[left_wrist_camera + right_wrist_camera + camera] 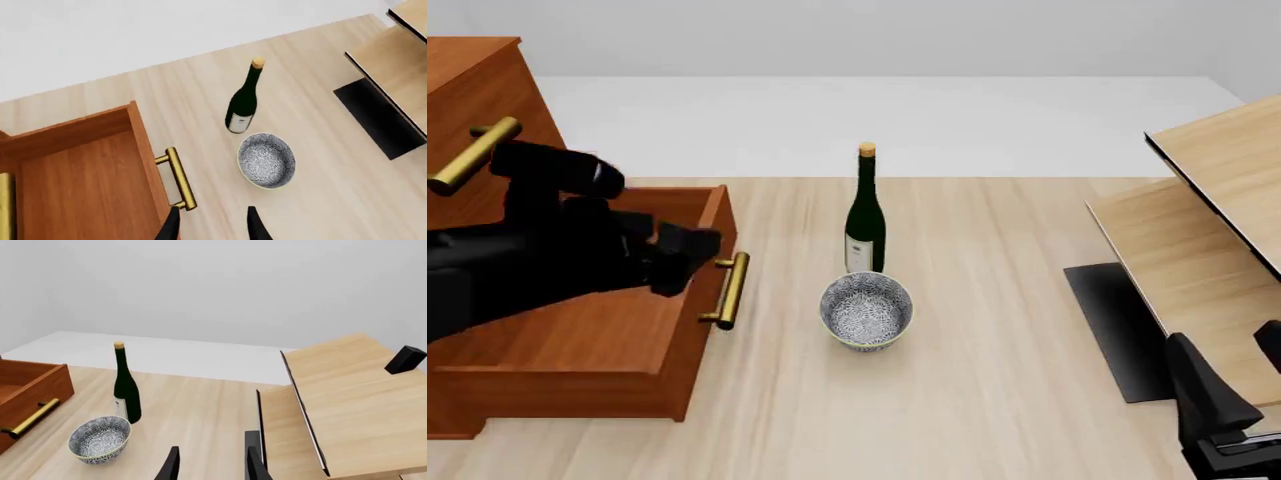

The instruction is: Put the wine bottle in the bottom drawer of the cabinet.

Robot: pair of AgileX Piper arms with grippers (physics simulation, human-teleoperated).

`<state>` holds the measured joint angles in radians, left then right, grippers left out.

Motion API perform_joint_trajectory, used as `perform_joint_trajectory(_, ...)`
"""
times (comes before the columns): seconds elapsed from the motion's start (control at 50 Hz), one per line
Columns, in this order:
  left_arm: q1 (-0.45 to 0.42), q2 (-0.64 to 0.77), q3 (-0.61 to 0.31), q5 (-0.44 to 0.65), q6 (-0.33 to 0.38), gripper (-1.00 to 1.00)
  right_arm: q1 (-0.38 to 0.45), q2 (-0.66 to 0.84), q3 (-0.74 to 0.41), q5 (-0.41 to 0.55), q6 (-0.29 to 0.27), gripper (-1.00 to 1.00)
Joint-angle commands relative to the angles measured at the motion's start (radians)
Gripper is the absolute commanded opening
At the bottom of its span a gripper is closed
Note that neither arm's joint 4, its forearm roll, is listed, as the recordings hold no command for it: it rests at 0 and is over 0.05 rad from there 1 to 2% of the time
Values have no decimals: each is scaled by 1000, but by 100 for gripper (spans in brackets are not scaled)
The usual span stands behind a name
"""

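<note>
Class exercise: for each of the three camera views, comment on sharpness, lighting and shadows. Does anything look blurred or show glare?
Front view: evenly lit and sharp; the wine bottle and bowl cast almost no shadow. Left wrist view: crisp, with only a soft sheen on the brass handle of the bottom drawer. Right wrist view: flat, diffuse light, no blur; bottle glass shows a faint highlight.

A simulated, home-like room is shown, rendered flat and clean. A pale wood-plank surface (pixel 1001 400) is seen under plain white walls. Household furniture is set out: a reddish-brown wooden cabinet (pixel 474 90) with brass bar handles, and pale light-wood furniture (pixel 1214 200) with a black panel. Domestic tableware is placed between them: a wine bottle (pixel 865 215) and a patterned bowl (pixel 866 310).
</note>
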<state>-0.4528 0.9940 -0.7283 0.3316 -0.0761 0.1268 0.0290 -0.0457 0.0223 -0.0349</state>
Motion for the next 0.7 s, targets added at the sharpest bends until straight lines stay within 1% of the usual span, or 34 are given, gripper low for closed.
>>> perform_joint_trajectory(0.02, -37, -68, -145, 47, 56, 100, 2, 1, -4, 1, -2, 100)
perform_joint_trajectory(0.06, -49, -58, -156, 35, 66, 100, 2, 3, -3, -2, -1, 100)
perform_joint_trajectory(0.1, -32, -46, -171, 18, 69, 100, 3, 6, -2, -6, -1, 100)
perform_joint_trajectory(0.18, -55, -23, -208, -4, 46, 100, 4, 1, -4, 0, 0, 100)
perform_joint_trajectory(0.2, -61, -13, -214, -17, 56, 100, 4, 2, -3, -1, -1, 100)
perform_joint_trajectory(0.26, -56, -12, -222, -49, 57, 100, 4, 1, -2, -1, 0, 100)
perform_joint_trajectory(0.3, -60, 12, -238, -57, 40, 100, 4, 1, -3, 0, 0, 100)
perform_joint_trajectory(0.34, -73, 17, -245, -78, 57, 100, 3, 0, -3, 1, 0, 100)
perform_joint_trajectory(0.36, -73, 31, -252, -81, 48, 100, 4, 1, -3, 0, -1, 100)
perform_joint_trajectory(0.44, -87, 59, -269, -124, 55, 100, 4, 7, -3, -6, 0, 100)
perform_joint_trajectory(0.46, -83, 59, -269, -134, 41, 100, 5, 6, -3, -5, 0, 100)
perform_joint_trajectory(0.5, -99, 83, -281, -154, 63, 100, 4, -1, -4, 2, 1, 100)
perform_joint_trajectory(0.52, -93, 95, -288, -162, 53, 100, 4, -1, -4, 2, 0, 100)
perform_joint_trajectory(0.62, -97, 164, -351, -170, 43, 100, 5, 5, -6, -4, -1, 100)
perform_joint_trajectory(0.64, -105, 174, -361, -168, 35, 100, 5, 3, -6, -2, 0, 100)
perform_joint_trajectory(0.66, -104, 190, -376, -164, 12, 100, 6, 4, -7, -3, 0, 100)
perform_joint_trajectory(0.7, -99, 210, -394, -170, 21, 100, 7, 6, -6, -5, -1, 100)
